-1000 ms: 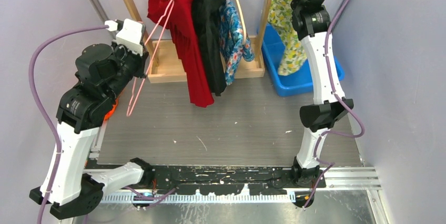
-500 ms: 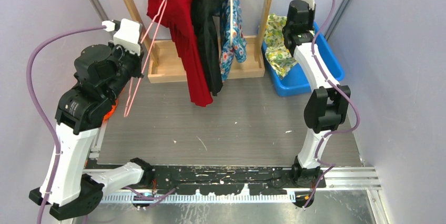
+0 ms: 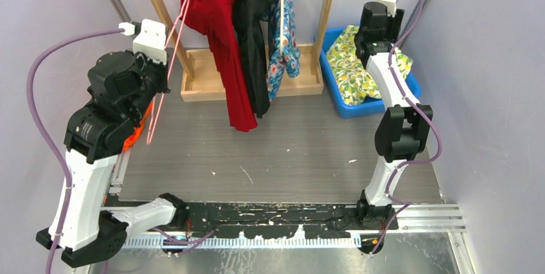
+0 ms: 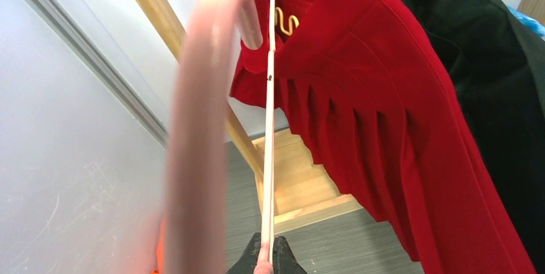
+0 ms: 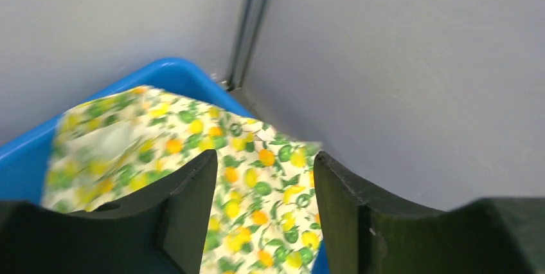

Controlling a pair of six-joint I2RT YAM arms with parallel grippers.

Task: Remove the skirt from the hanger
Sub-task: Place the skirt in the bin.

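- The left gripper (image 4: pixel 262 260) has its fingers pressed together around the middle of a thin pink hanger (image 4: pixel 268 126). The hanger's straight wire runs up and away from the fingertips.
- The hanger carries no cloth. Its curved part sweeps close past the wrist camera on the left of the fingers, too blurred to show detail.
- Just beyond the hanger, ahead and to the right of the left fingers, hangs a red dress (image 4: pixel 385 132) with pleats. A black garment (image 4: pixel 488 55) hangs beside it, farther right.
- Past these, a blue floral garment (image 3: pixel 286 49) hangs on the same wooden rack (image 3: pixel 205 87).
- The right gripper (image 5: pixel 263 158) has its fingers spread apart and pinches nothing.
- The skirt (image 5: pixel 257 190), white with yellow lemons and green leaves, lies crumpled directly below and ahead of the right fingers. It is off the hanger, and whether it touches the fingertips cannot be told.
- The skirt rests inside a blue bin (image 5: pixel 160 71), whose rim shows beyond the left finger.
- Behind the bin stand the grey walls (image 5: pixel 385 62) of the corner.
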